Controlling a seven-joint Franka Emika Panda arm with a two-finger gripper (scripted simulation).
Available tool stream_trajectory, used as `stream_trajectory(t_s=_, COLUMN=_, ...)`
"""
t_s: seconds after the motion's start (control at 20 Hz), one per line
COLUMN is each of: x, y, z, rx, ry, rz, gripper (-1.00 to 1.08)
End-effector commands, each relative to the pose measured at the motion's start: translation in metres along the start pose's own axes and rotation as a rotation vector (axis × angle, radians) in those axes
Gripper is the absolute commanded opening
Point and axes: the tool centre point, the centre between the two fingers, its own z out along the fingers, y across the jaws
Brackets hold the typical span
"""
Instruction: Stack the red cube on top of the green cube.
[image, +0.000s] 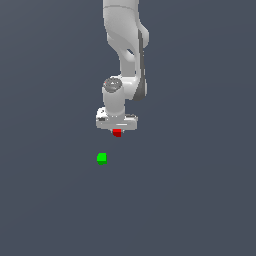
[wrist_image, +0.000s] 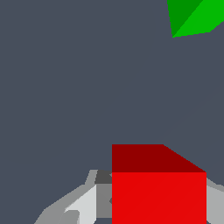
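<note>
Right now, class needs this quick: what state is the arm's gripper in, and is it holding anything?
Gripper: closed on the red cube, apart from the green cube.

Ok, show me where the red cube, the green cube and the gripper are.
red cube (wrist_image: 158, 197), wrist view, on its bright front face.
green cube (image: 101, 158), exterior view, on its top face.
gripper (image: 117, 131), exterior view, between the fingertips, at the red cube.

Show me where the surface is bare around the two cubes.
Bare all around: only the green cube sits on the gray floor. The one crowded spot is beneath the gripper, where the red cube sits between the jaws.
</note>
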Motion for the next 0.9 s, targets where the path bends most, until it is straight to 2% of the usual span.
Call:
stream_trajectory(t_s=0.0, x=0.0, y=0.0, z=-0.015, rx=0.0, ry=0.001, rz=0.0, gripper=-1.0)
stream_trajectory(t_s=0.45, x=0.001, y=0.0, z=-0.06, rx=0.0, ry=0.001, rz=0.0, gripper=-1.0)
stream_trajectory(t_s=0.85, x=0.002, y=0.0, z=-0.067, rx=-0.001, ry=0.001, rz=0.0, gripper=-1.0)
